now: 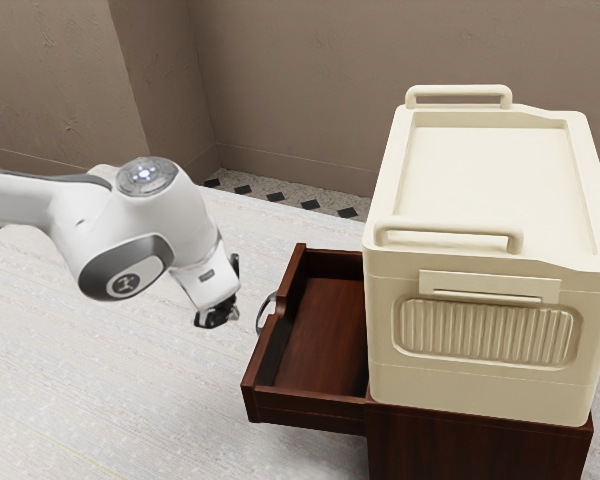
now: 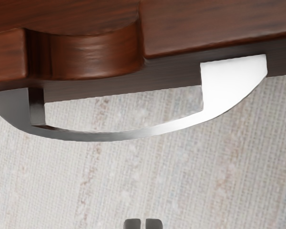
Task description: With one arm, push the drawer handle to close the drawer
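Handle (image 2: 109,137) bows outward from the front of the open drawer (image 1: 325,335), beside its scooped edge. Open room separates it from the gripper (image 1: 218,318), whose jaws are drawn together, a sliver between their tips, holding nothing. The arm (image 1: 180,215) bears a round emblem (image 1: 126,284), unreadable.

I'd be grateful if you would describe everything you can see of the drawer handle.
The drawer handle is a smooth, flat-edged bow of what looks like polished metal, bright silver toward one end and darker grey toward the other. A broader bracket at each end joins it to the outer face of the dark reddish-brown drawer, near a rounded notch in the front's top edge. The bow curves outward, leaving an open gap behind it. The drawer is pulled open, and the gripper stands apart from the handle.
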You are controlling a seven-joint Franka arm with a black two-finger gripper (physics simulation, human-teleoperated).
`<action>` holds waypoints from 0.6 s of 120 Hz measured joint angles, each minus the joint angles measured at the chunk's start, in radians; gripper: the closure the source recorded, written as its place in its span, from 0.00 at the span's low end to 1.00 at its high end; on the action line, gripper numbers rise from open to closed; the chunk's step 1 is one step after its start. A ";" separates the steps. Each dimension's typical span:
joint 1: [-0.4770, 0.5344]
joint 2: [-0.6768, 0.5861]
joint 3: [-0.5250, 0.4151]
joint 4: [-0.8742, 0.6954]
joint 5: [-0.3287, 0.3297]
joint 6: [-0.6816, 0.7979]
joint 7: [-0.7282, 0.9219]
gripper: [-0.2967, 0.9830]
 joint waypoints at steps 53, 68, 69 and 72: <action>-0.003 0.140 -0.030 0.118 -0.025 0.026 0.026 0.85; 0.010 0.168 -0.051 0.127 -0.039 0.043 0.028 0.85; 0.011 0.169 -0.053 0.128 -0.040 0.044 0.028 0.85; 0.014 0.174 -0.059 0.134 -0.042 0.046 0.029 0.85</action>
